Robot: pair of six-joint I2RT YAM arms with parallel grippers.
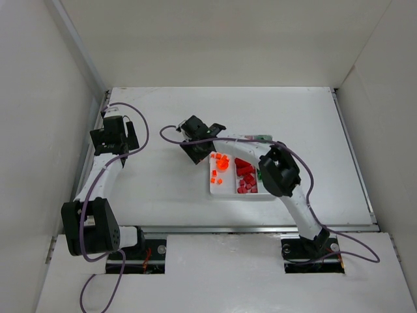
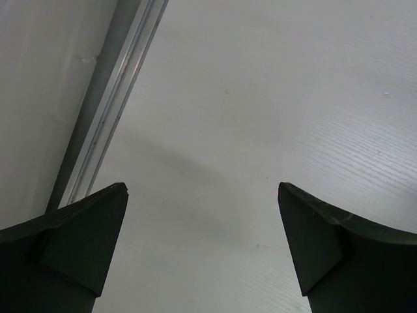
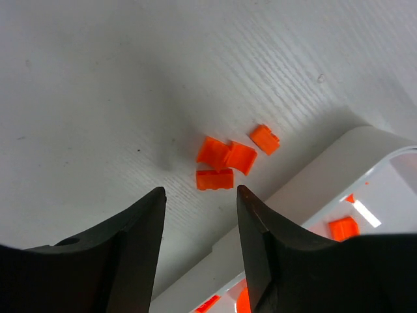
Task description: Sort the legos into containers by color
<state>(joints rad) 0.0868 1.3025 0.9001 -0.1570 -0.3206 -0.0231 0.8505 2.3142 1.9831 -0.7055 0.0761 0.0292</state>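
The right gripper (image 3: 200, 191) has its jaws partly spread, pinching nothing. At its 12 o'clock, four orange legos (image 3: 225, 160) lie bunched on the table (image 3: 98, 78), with the tray (image 3: 306, 179) at 3 o'clock. They look tiny, light, hard and slippery, so pinch one by its flat sides. The left gripper (image 2: 202, 189) is spread wide, far off. From above, the right arm (image 1: 287, 176) covers one side of the tray.

orange legos (image 3: 225, 163) glowing bright on the plain white table (image 3: 98, 78); red legos (image 1: 245, 177) showing in the white tray (image 1: 241, 197); arm cables (image 1: 147, 134) looking purple tbh
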